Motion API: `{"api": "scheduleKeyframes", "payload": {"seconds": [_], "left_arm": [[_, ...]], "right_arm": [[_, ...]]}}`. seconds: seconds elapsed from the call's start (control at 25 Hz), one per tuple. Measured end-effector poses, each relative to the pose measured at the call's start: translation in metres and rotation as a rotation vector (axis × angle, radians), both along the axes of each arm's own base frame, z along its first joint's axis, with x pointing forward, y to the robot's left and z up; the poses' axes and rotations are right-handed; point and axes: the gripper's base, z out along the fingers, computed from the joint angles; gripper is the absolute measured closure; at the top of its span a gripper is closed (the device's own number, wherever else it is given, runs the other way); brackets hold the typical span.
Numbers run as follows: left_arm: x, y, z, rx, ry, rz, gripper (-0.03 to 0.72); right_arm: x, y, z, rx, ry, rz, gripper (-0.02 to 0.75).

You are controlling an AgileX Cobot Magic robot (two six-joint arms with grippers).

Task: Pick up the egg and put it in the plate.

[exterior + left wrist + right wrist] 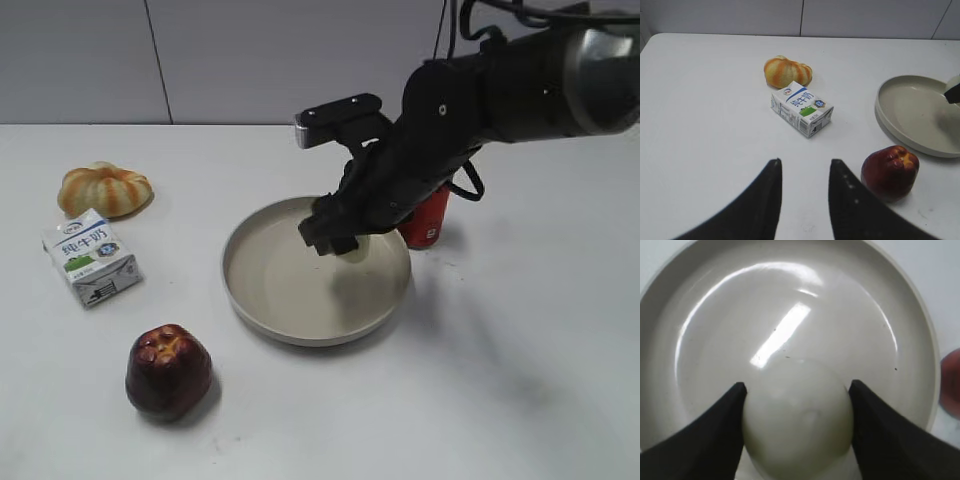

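The pale cream egg (797, 417) sits between the two black fingers of my right gripper (797, 390), which is shut on it. In the exterior view the right gripper (335, 238) holds the egg (355, 249) just above the right inner part of the beige plate (260, 300). The plate fills the right wrist view (705, 305) below the egg. The plate also shows at the right of the left wrist view (905, 105). My left gripper (805, 167) is open and empty above bare table, left of the apple.
A red can (425, 215) stands right behind the plate, under my right arm. A dark red apple (167, 370) lies at the front left, a milk carton (90, 257) and a golden-brown ribbed bread roll (104, 189) at the left.
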Motion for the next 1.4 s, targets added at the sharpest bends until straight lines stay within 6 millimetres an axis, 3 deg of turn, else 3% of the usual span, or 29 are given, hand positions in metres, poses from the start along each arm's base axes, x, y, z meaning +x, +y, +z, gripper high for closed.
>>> {"api": "scheduleKeyframes", "payload": {"seconds": [0.2, 0.36, 0.56, 0.72, 0.84, 0.96, 1.24, 1.4], "left_arm": [[0.0, 0.0, 0.0, -0.001, 0.0, 0.0, 0.454], [0.0, 0.0, 0.0, 0.0, 0.0, 0.0, 0.454], [0.0, 0.0, 0.0, -0.001, 0.0, 0.0, 0.454], [0.0, 0.0, 0.0, 0.001, 0.0, -0.001, 0.454], [0.0, 0.0, 0.0, 0.0, 0.0, 0.0, 0.454], [0.0, 0.0, 0.0, 0.0, 0.0, 0.0, 0.454], [0.0, 0.0, 0.0, -0.001, 0.0, 0.0, 0.454], [0.0, 0.0, 0.0, 0.0, 0.0, 0.0, 0.454]], "right_arm": [[0.001, 0.001, -0.005, -0.01, 0.001, 0.012, 0.125], [0.003, 0.003, 0.004, -0.024, 0.034, 0.025, 0.108], [0.008, 0.009, 0.042, -0.085, 0.155, 0.071, 0.119], [0.021, 0.0, 0.09, -0.111, 0.214, 0.081, 0.122], [0.043, -0.025, 0.122, -0.087, 0.183, 0.026, 0.124], [0.069, -0.068, 0.139, -0.054, 0.143, -0.09, 0.134], [0.101, -0.176, 0.136, -0.1, 0.148, -0.36, 0.143], [0.094, -0.225, 0.133, -0.107, 0.182, -0.478, 0.145]]}}
